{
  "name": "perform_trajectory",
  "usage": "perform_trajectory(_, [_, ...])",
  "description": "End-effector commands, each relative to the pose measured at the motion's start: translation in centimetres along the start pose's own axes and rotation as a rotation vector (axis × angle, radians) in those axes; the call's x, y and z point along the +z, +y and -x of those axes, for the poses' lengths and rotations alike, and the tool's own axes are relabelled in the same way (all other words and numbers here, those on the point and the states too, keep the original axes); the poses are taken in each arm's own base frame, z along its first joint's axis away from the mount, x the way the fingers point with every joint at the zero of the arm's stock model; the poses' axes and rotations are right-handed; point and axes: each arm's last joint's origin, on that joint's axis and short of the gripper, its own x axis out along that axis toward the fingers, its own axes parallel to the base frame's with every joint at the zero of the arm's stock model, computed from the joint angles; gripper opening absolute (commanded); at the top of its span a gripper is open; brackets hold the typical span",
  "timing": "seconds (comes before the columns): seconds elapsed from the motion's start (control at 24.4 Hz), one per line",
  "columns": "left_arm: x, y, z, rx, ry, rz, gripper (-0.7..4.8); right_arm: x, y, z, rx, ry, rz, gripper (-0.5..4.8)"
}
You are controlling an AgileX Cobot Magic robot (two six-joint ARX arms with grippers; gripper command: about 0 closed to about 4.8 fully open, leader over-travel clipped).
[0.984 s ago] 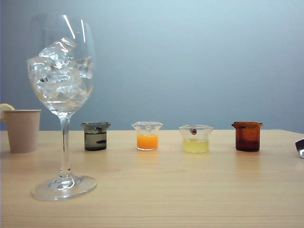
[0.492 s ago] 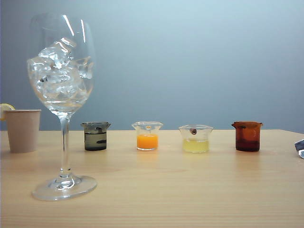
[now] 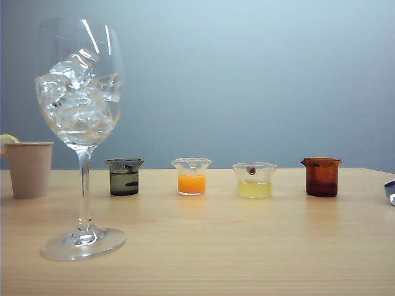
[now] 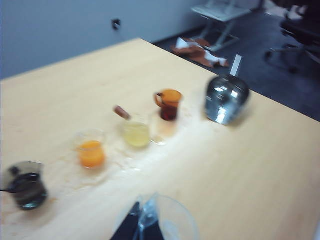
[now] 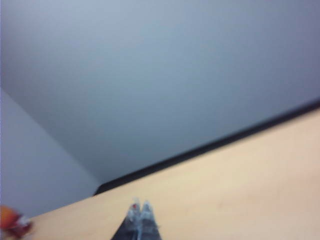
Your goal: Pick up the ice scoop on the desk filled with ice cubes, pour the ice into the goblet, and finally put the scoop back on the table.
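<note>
Your right end effector [image 5: 140, 212] has its 2 fingertips pressed together with nothing between them, raised over bare surface [image 5: 240, 180] and aimed toward the far wall. Your left end effector [image 4: 142, 225] hangs directly over the rim of the goblet [image 4: 157, 220]; it is closed on nothing. From that wrist you see the ice scoop [image 4: 226, 98] lying on the surface near the far edge, just beside the brown beaker [image 4: 169, 104], with the yellow beaker [image 4: 136, 132], orange beaker [image 4: 91, 152] and dark beaker [image 4: 26, 185] in a row to the left of it. In the exterior view the goblet [image 3: 80, 123] stands upright at the front left, its bowl holding the ice cubes [image 3: 77, 89], and a paper cup [image 3: 28, 168] sits behind it.
</note>
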Motion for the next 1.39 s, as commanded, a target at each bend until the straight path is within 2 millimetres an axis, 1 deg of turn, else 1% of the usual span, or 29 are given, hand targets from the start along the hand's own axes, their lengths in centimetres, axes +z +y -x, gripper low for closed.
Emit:
perform_trajectory(0.04, [0.6,0.4,0.2,0.156,-0.047,0.022,-0.05,0.0,2.7,0.3,-0.07,-0.096,0.193,-0.05])
perform_trajectory(0.16, [0.7,0.7,0.3,0.252,-0.054,0.018,-0.05,-0.9,4.3,0.9,-0.147,-0.057,0.288,-0.05])
perform_trajectory(0.25, [0.8,0.7,0.4,0.277,-0.059,0.016,-0.05,-2.4,5.7,1.5,-0.203,0.032,0.321,-0.05])
perform_trajectory(0.37, [0.5,0.7,0.7,0.342,-0.063,0.016,-0.05,-3.9,7.2,2.4,-0.192,0.142,0.312,-0.04])
perform_trajectory(0.53, [-0.6,0.3,1.4,0.346,-0.088,0.006,-0.05,-4.3,7.9,3.3,-0.183,0.174,0.303,-0.05])
perform_trajectory(0.66, [-1.6,-0.2,2.1,0.377,-0.114,-0.011,-0.05,-4.3,8.3,4.1,-0.182,0.188,0.376,-0.05])
perform_trajectory(0.7, [-2.4,-0.3,2.4,0.405,-0.122,-0.018,-0.05,-4.3,8.4,4.6,-0.173,0.178,0.425,-0.05])
perform_trajectory(0.78, [-3.6,-0.5,2.6,0.412,-0.14,-0.023,-0.05,-4.6,8.6,5.4,-0.16,0.155,0.473,-0.05])
perform_trajectory(0.82, [-3.9,-0.6,2.7,0.415,-0.149,-0.025,-0.05,-4.8,8.6,5.7,-0.161,0.146,0.475,-0.05])
perform_trajectory(0.9, [-5.0,-0.7,2.9,0.444,-0.186,-0.035,-0.05,-6.2,7.9,6.8,-0.191,0.135,0.478,-0.05])
perform_trajectory(1.02, [-5.9,-0.7,2.9,0.476,-0.187,-0.033,-0.05,-7.9,6.9,7.7,-0.229,0.169,0.463,-0.05])
perform_trajectory(1.11, [-6.4,-0.7,2.7,0.475,-0.197,-0.053,-0.05,-8.6,6.4,7.8,-0.236,0.19,0.457,-0.05])
perform_trajectory(1.39, [-8.4,-0.3,1.8,0.468,-0.222,-0.055,-0.05,-8.8,6.3,7.7,-0.243,0.204,0.453,-0.05])
